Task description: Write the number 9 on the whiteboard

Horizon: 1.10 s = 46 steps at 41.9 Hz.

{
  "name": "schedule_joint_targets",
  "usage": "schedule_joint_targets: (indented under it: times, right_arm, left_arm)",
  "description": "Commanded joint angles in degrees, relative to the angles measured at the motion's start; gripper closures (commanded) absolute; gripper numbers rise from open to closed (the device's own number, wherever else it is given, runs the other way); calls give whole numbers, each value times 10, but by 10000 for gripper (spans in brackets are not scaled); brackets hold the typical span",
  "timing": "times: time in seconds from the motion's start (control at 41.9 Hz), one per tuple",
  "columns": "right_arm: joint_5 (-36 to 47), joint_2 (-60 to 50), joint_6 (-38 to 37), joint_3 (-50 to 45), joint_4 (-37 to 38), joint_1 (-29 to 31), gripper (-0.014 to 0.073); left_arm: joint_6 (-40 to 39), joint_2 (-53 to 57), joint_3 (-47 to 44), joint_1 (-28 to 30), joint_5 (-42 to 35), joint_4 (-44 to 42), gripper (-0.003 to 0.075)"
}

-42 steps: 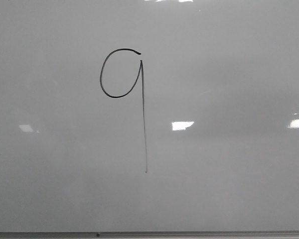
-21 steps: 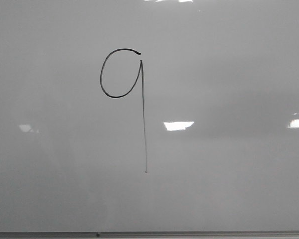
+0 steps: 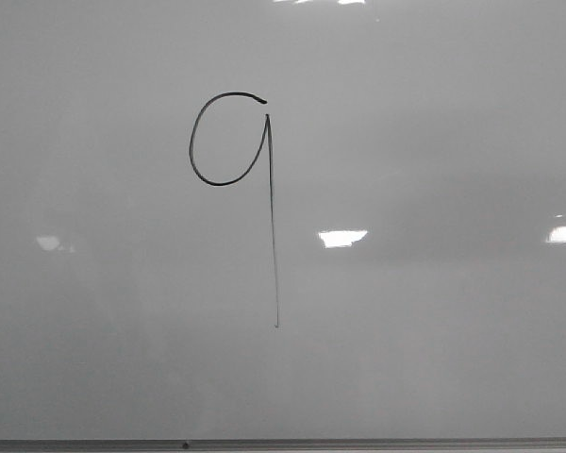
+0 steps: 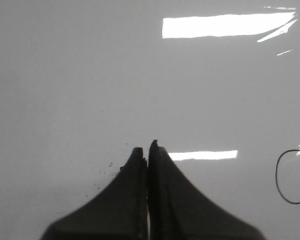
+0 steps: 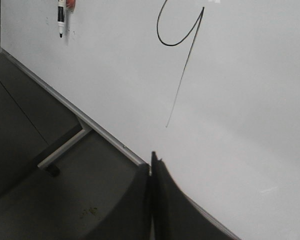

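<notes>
One number 9 (image 3: pixel 269 203) stood on the whiteboard (image 3: pixel 434 359), drawn in thin black line: an oval loop left of centre in the upper half of the front view and a long, faint tail running straight down from it, ending well short of the grey frame edge along the bottom. One board, one figure, two grippers and one marker could be counted across the three views. The front view showed the whole figure but neither gripper. The left wrist view showed the left gripper (image 4: pixel 148 150) with its two dark fingers closed on the marker, over bare board, with only part of the loop visible at the frame's side. The right wrist view showed the right gripper (image 5: pixel 152 162) closed tight and empty, its tips over the board's frame edge, near the end of the tail but apart from it. Only that view showed the marker (image 5: pixel 61 15) clearly, held by the left gripper in front of the board, well apart from the 9, and the dark floor and a grey stand leg (image 5: pixel 65 147) beyond the frame.
</notes>
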<state>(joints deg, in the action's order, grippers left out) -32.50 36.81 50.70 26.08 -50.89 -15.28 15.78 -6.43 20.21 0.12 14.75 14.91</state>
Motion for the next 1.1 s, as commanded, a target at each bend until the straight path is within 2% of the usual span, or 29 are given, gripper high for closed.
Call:
schedule_joint_targets:
  times: [0.0, 0.095, 0.358, 0.525, 0.573, 1.074]
  right_arm:
    - [21, -3, 2, 15, -20, 3, 661]
    - [21, -3, 2, 15, -20, 3, 661]
    - [20, -3, 2, 15, -20, 3, 661]
    - [21, -3, 2, 15, -20, 3, 661]
    - [21, -3, 2, 15, -20, 3, 661]
    - [21, -3, 2, 15, -20, 3, 661]
  left_arm:
    - [-54, 5, -6, 0, -50, -62, 739]
    - [-119, 30, -36, 0, -50, -119, 739]
    - [-120, 78, -150, 0, -73, -124, 739]
    - [-120, 79, -209, 0, -147, -124, 739]
    - [-120, 79, -207, 0, -128, -124, 739]
    - [-120, 78, -207, 0, -136, -124, 739]
